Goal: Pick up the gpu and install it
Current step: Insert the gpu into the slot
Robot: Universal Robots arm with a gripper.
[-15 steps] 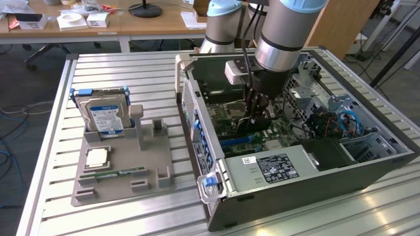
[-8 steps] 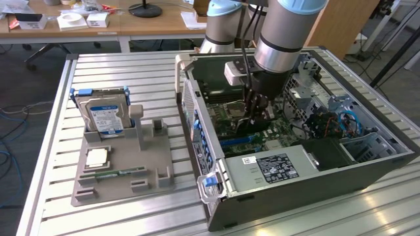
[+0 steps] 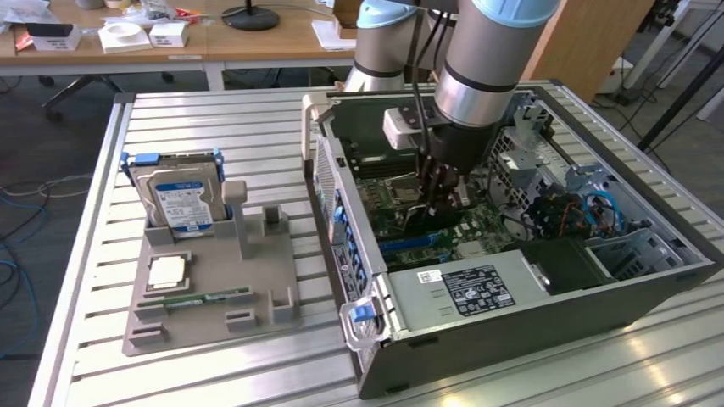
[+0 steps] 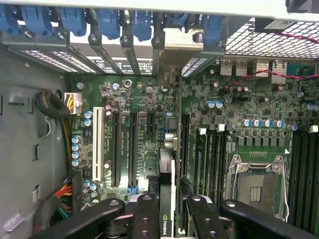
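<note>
- the tool [image 4: 169, 221] is clamped on the gpu [image 4: 166, 174]. its dark fingers [image 4: 144, 219] press the card's two flat faces.
- the gpu is inside the open computer case [image 3: 543, 314]. it is held on edge over the green motherboard [image 4: 124, 99], in line with the long expansion slots and near the row of blue latches [image 4: 107, 22] on the rear wall. i cannot tell whether its lower edge has met a slot.
- handling, as a judgement: the card looks thin, light and stiff, so it should not sag. it is fragile all the same, with small parts on its faces and a contact edge that should not be scraped.
- the best hold is probably on the flat faces near the upper edge, as it is now. that leaves the contact edge and the bracket end free, and a tilt could jam it against the slot.
- the surface [image 3: 91, 212] is a table of pale metal slats.
- towards the exterior view's left a grey holder [image 3: 260, 297] sits on it, carrying an upright hard drive [image 3: 181, 199] with a blue label, a square processor chip [image 3: 168, 271] and a narrow memory stick [image 3: 203, 298].
- towards the exterior view's right stands the case, its side open upward.
- in the room behind, going across from the left, loose cables [image 3: 23, 195] lie on the floor, then wooden desks [image 3: 226, 42] hold white boxes [image 3: 125, 36] and a black round base [image 3: 251, 17].
</note>
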